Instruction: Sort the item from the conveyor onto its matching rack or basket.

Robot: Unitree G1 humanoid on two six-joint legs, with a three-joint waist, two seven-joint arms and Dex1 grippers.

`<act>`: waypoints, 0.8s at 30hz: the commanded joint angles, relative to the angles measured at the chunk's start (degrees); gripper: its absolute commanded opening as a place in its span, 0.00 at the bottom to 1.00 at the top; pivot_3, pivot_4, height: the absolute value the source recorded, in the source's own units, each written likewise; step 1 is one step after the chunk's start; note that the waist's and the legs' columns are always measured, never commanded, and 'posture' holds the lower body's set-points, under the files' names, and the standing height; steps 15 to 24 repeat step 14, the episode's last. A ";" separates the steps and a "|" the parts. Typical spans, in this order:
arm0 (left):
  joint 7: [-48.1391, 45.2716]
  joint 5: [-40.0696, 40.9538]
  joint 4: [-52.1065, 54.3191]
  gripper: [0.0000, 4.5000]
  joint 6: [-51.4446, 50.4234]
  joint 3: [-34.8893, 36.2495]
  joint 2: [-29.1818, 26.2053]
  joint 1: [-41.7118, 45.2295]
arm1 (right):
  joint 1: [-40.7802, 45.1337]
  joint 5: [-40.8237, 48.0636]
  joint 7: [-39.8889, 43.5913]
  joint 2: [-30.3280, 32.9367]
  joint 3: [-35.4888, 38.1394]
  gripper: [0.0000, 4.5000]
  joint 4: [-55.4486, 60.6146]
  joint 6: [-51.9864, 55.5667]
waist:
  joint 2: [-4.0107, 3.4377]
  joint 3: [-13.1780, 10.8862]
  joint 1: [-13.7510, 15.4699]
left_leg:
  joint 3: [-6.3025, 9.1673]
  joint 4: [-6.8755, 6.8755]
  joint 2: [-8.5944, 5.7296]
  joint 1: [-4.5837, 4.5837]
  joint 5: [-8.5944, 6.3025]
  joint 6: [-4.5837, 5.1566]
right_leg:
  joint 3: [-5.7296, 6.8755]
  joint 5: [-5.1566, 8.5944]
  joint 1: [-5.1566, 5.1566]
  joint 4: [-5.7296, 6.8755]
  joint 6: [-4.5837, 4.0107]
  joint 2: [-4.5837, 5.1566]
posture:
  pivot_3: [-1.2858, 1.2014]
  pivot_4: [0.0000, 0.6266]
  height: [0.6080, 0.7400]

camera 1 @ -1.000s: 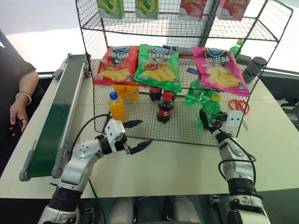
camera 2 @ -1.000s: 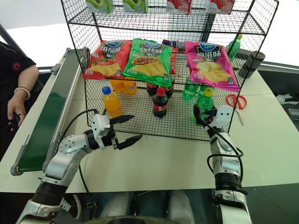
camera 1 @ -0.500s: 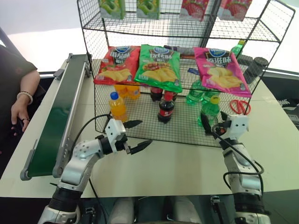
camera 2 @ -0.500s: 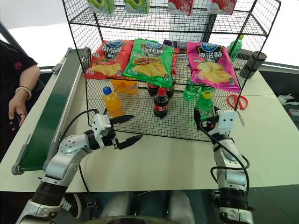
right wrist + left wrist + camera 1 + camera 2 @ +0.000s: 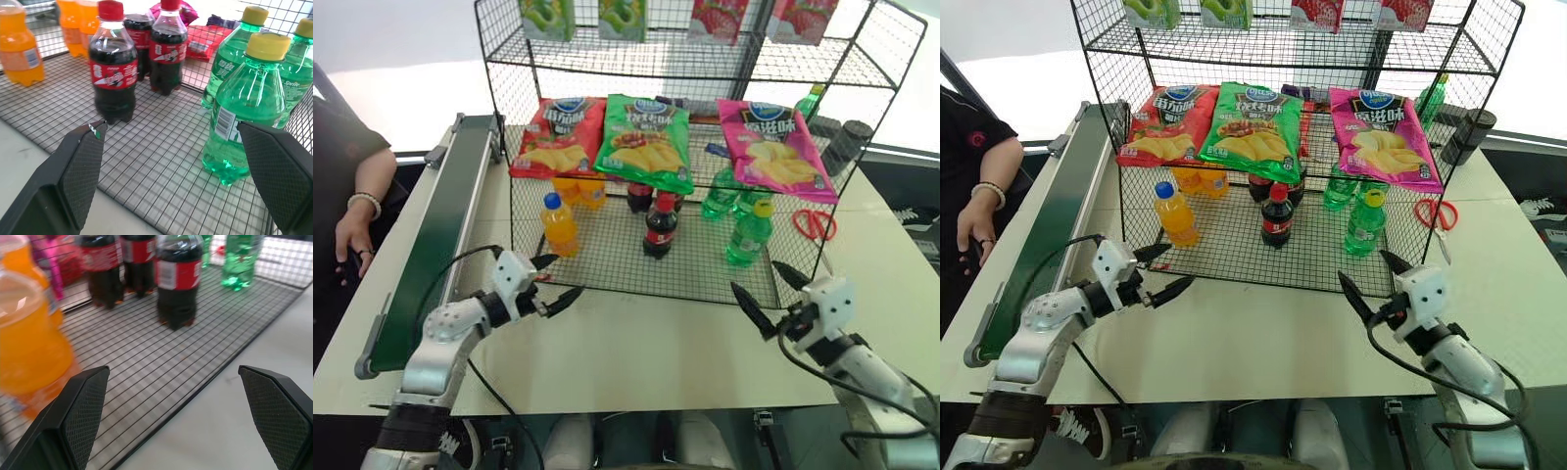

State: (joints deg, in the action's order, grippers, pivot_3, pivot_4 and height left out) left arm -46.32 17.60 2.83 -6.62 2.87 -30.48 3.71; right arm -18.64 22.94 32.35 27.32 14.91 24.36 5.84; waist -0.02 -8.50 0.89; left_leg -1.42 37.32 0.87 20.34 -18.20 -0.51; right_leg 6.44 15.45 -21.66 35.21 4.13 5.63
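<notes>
Green soda bottle (image 5: 749,233) parked upright in the wire basket (image 5: 705,284)

More green bottles (image 5: 722,193) behind it sit half hidden under chip bags (image 5: 773,147); left gripper (image 5: 553,284) and right gripper (image 5: 771,292) gape empty out front.

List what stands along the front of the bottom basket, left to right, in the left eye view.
Orange drink bottle → cola bottle → green soda bottle, all upright in the wire basket.

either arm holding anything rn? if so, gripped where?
Nothing is held. The left gripper and right gripper both have their jaws wide open over the table. The green soda bottle stands free in the wire basket, upright.
</notes>
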 commanded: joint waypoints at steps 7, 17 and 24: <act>-0.78 0.71 -2.15 1.00 3.53 5.70 -2.54 -5.26 | -6.70 7.19 7.98 4.97 10.04 0.98 2.17 0.74 | 0.05 0.02 -0.04 | 0.00 -0.04 0.02 -0.03 -0.01 0.01 | -0.01 0.01 0.00 -0.01 -0.01 0.04 | 0.52 0.24 0.88; -1.49 1.09 -2.21 1.00 3.30 5.96 -2.29 -5.74 | -6.35 6.78 8.40 4.81 9.91 0.98 2.11 1.48 | 0.06 0.04 -0.03 | -0.01 -0.04 0.03 -0.02 -0.01 0.01 | -0.01 0.01 -0.01 -0.01 -0.02 0.07 | 0.52 0.24 0.88; -1.49 1.09 -2.21 1.00 3.30 5.96 -2.29 -5.74 | -6.35 6.78 8.40 4.81 9.91 0.98 2.11 1.48 | 0.06 0.04 -0.03 | -0.01 -0.04 0.03 -0.02 -0.01 0.01 | -0.01 0.01 -0.01 -0.01 -0.02 0.07 | 0.52 0.24 0.88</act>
